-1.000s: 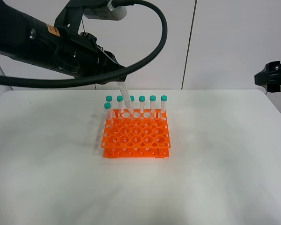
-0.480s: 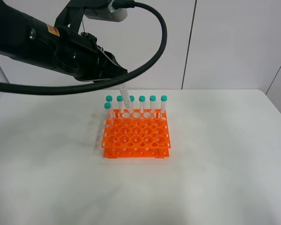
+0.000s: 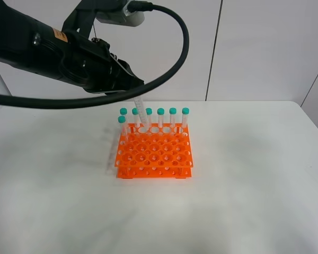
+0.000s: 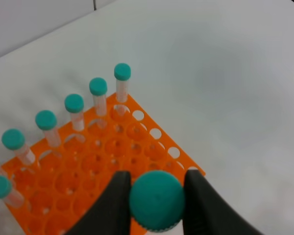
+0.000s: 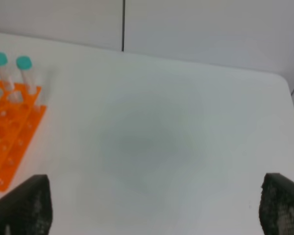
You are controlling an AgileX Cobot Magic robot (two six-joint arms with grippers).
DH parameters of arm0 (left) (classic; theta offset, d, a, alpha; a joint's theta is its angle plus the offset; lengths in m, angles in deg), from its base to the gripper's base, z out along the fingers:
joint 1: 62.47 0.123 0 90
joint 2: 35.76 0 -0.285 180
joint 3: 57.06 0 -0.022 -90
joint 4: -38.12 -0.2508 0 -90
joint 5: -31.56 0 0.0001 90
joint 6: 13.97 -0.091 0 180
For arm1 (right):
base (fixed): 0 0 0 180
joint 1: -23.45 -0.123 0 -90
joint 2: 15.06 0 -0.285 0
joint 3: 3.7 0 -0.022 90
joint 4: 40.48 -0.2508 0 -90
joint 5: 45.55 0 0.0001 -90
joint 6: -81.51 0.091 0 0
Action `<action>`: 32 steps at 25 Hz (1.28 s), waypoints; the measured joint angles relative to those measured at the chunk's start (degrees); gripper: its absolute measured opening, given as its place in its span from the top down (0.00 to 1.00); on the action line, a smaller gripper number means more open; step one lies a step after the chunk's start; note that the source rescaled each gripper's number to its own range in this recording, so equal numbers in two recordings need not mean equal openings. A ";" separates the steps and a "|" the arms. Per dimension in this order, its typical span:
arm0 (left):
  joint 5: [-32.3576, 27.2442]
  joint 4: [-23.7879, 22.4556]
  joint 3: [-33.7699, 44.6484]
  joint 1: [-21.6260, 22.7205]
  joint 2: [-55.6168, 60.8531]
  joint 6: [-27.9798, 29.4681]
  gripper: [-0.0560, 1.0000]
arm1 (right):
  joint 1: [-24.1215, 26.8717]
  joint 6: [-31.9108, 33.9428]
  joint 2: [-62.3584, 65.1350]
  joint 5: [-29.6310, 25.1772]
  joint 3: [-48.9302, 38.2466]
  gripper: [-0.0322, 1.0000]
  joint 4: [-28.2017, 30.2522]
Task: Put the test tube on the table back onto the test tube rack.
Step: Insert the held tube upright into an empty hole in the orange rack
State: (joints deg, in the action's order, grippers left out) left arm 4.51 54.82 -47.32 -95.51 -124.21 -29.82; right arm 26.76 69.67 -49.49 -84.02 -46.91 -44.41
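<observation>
The test tube (image 3: 141,110) hangs tilted from my left gripper (image 4: 157,205), which is shut on it just under its teal cap (image 4: 157,199). In the exterior high view the black cable hides the gripper's fingertips. The tube's lower tip reaches the back row of the orange test tube rack (image 3: 153,153), between two standing tubes; whether it is inside a hole I cannot tell. Several teal-capped tubes (image 3: 160,119) stand in that back row. My right gripper (image 5: 154,196) is open above bare table (image 3: 244,201), to the right of the rack (image 5: 10,142).
The left arm and its thick black cable (image 3: 180,47) arch over the back left of the table. A white panelled wall (image 3: 265,47) stands behind. The rack's front rows (image 4: 112,161) hold open holes.
The right arm, seen at the right edge one second ago, has left the exterior high view. The left gripper and its tube have barely moved.
</observation>
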 joint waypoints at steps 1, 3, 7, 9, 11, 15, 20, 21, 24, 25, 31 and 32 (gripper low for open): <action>-0.26 0.00 0.00 0.00 0.00 0.01 0.95 | 0.00 0.51 1.33 -1.45 -0.19 0.09 0.17; -0.38 0.00 0.00 0.00 0.00 0.01 0.95 | 0.00 1.53 4.16 -4.05 -0.27 0.09 0.39; -0.38 0.00 0.00 0.00 0.00 -0.01 0.95 | 0.00 3.68 9.53 -9.64 -0.27 0.09 0.39; -0.38 0.00 0.00 0.00 0.00 -0.06 0.95 | 0.00 3.93 12.03 -13.44 -0.27 0.09 0.39; -0.38 0.00 0.00 0.00 0.00 -0.06 0.95 | 0.00 4.04 14.60 -15.76 -0.27 0.09 0.52; -0.38 0.00 0.00 0.00 0.00 -0.23 0.95 | 0.00 4.09 20.48 -17.27 -0.27 0.09 2.24; -0.38 0.00 0.00 0.00 0.00 -0.23 0.95 | 0.00 5.83 25.95 -20.40 -0.32 0.09 3.51; -0.38 0.00 0.00 0.00 0.00 -0.23 0.95 | 0.00 6.29 26.53 -20.75 -0.43 0.09 3.93; -0.49 0.00 0.00 0.00 0.00 -0.23 0.95 | 0.00 7.48 26.99 -21.12 -2.02 0.09 4.42; -0.55 0.00 0.00 0.00 0.00 -0.23 0.95 | 0.00 7.89 26.99 -21.28 -3.03 0.09 4.45; -0.55 0.00 0.00 0.00 0.00 -0.23 0.95 | 0.00 9.47 26.99 -20.71 -5.06 0.09 4.45; -0.56 0.00 0.00 0.00 0.00 -0.23 0.95 | 0.00 9.69 26.99 -20.49 -5.39 0.09 4.45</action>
State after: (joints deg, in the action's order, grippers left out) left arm 3.95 54.82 -47.32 -95.51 -124.21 -30.06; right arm 26.76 79.37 -22.51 -104.51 -52.31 -39.96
